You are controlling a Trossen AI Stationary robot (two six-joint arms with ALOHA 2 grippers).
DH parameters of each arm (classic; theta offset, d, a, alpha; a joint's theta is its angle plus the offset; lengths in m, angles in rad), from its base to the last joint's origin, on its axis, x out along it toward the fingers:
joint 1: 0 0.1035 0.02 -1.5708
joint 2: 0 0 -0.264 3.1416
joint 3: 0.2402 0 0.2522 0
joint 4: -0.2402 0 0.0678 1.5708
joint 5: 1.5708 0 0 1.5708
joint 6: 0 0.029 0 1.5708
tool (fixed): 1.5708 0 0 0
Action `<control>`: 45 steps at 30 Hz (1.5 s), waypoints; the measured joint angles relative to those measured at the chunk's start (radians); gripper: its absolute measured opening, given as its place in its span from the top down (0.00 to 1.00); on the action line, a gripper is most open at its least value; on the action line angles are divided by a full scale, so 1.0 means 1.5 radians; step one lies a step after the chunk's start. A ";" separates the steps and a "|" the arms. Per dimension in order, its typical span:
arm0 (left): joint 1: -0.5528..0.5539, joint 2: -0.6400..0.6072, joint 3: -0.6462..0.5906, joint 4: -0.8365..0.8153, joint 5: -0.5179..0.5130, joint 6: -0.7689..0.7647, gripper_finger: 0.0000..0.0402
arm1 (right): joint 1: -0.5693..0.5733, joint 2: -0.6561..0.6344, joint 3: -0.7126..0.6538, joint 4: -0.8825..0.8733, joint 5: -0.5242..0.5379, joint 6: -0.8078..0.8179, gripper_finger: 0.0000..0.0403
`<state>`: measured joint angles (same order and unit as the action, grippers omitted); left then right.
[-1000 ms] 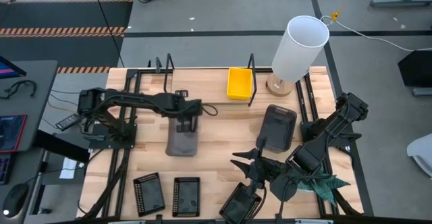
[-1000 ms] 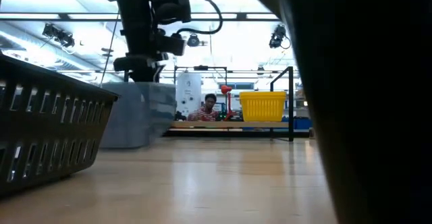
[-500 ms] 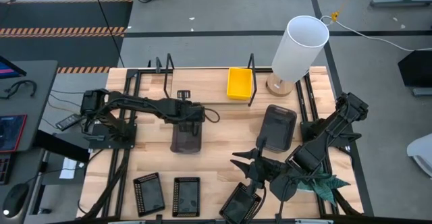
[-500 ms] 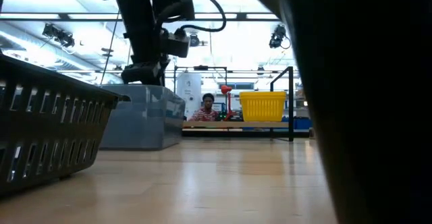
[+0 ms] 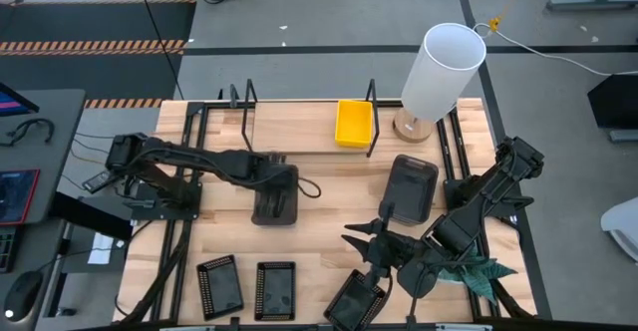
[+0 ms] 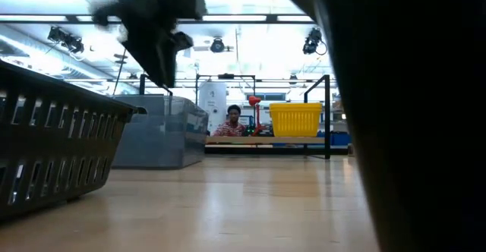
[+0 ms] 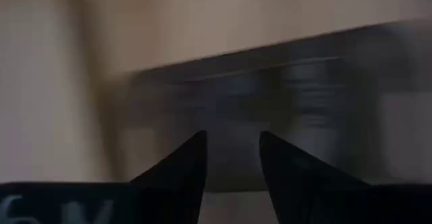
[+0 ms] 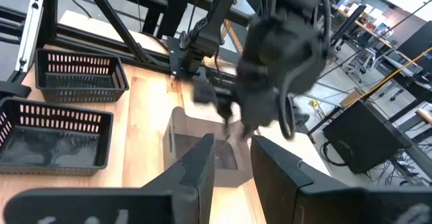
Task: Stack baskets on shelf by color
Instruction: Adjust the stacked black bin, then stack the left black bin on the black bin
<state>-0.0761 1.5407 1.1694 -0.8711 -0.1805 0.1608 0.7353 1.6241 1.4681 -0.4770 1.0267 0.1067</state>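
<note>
High view: counter carries most baskets loose. Shelf holds only one yellow basket. Two grey baskets, three black mesh baskets unstacked. Left hand over grey basket, grip unclear; right hand narrow, empty.

The left arm reaches from its base at the table's left edge toward the middle of the table, elbow bent, wrist pointing down. The left gripper hangs there, its two fingers a narrow gap apart — blurred. The right arm lies folded along the table's right edge, its forearm angling toward the front edge, where the right gripper waits, fingers slightly parted.
</note>
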 joint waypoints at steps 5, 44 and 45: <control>-0.036 -0.006 0.011 -0.029 0.119 -0.140 0.62 | -0.001 0.000 0.000 0.003 0.000 0.004 0.75; -0.160 0.135 0.010 -0.025 0.016 -0.275 0.62 | -0.264 0.007 -0.053 -0.603 -0.414 0.567 0.98; -0.159 0.133 0.010 -0.031 0.017 -0.275 0.63 | -0.284 0.008 -0.069 -0.604 -0.440 0.550 0.99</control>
<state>-0.3153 1.7408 1.1847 -0.9178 -0.1556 -0.2524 0.3099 1.6363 1.3650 -1.3827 0.3659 0.9314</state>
